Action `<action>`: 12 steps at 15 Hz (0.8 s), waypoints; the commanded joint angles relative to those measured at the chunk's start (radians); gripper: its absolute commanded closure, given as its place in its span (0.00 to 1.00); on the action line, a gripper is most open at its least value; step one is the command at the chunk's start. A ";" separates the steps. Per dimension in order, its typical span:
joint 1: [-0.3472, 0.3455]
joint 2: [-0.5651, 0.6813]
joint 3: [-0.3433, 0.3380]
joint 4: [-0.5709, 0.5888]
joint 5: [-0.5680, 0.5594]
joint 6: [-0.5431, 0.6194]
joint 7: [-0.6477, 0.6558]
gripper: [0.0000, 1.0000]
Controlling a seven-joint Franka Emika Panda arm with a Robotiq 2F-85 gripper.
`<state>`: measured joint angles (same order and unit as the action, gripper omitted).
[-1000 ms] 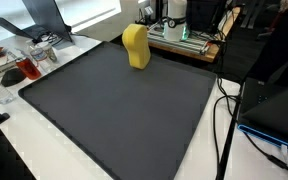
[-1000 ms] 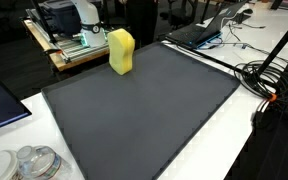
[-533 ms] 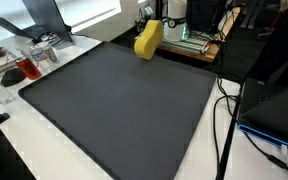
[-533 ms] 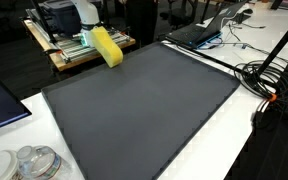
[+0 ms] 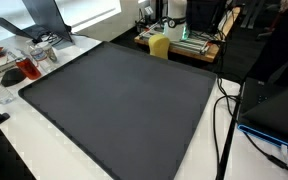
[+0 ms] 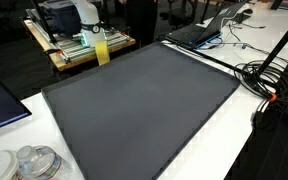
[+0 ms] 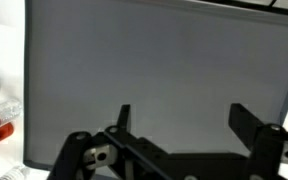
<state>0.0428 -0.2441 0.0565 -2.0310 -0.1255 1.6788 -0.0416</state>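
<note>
Black fingers (image 7: pixel 244 120) spread wide over a dark grey rubber mat (image 7: pixel 154 60)
Nearest, the fingers pinch nothing above the mat, which lies on the white table (image 5: pixel 34 140). Farthest, at twelve o'clock, a yellow spongy block (image 5: pixel 159 45) sits at the mat's far edge in both exterior views.

Yellow block (image 5: pixel 159 45), unheld, at the far edge of the dark mat (image 5: pixel 114 100)
</note>
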 commanded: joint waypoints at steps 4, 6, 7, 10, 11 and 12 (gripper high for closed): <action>0.007 0.097 0.016 0.030 -0.039 -0.148 0.000 0.00; 0.009 0.120 0.017 0.029 -0.040 -0.169 -0.002 0.00; 0.010 0.127 0.018 0.020 -0.038 -0.170 -0.007 0.00; 0.018 0.124 0.023 -0.019 -0.035 -0.131 -0.026 0.00; 0.025 0.120 0.027 -0.038 -0.039 -0.126 -0.040 0.00; 0.031 0.114 0.032 -0.061 -0.040 -0.119 -0.049 0.00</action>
<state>0.0541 -0.1120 0.0798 -2.0421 -0.1467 1.5430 -0.0551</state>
